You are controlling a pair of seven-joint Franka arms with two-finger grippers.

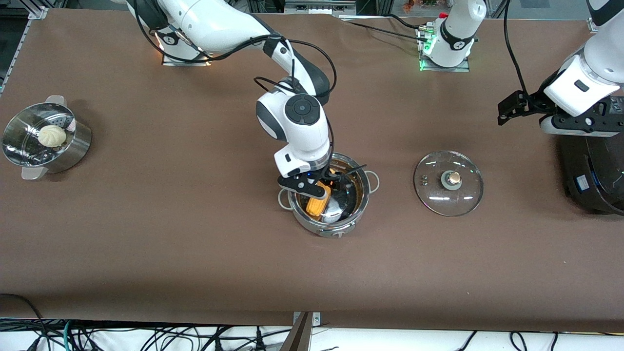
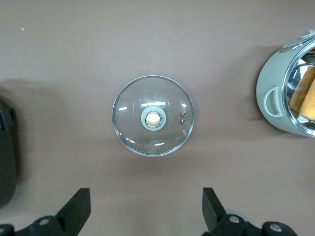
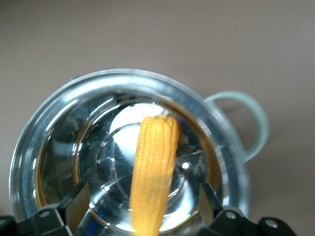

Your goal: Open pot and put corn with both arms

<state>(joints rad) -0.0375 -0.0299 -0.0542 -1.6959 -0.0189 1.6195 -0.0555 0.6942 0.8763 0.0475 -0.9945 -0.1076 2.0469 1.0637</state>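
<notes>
The shiny pot stands uncovered mid-table, and the yellow-orange corn lies tilted inside it. My right gripper hangs low over the pot's mouth. In the right wrist view this gripper is open, its fingers wide of the corn and apart from it, with the pot's rim all round. The glass lid lies knob-up on the table beside the pot, toward the left arm's end. My left gripper is open and empty, high over the table by the lid. That view also shows the pot.
A steel steamer pot with a white bun stands at the right arm's end. A black round appliance sits at the left arm's end, under the left arm's hand. Cables hang at the table's front edge.
</notes>
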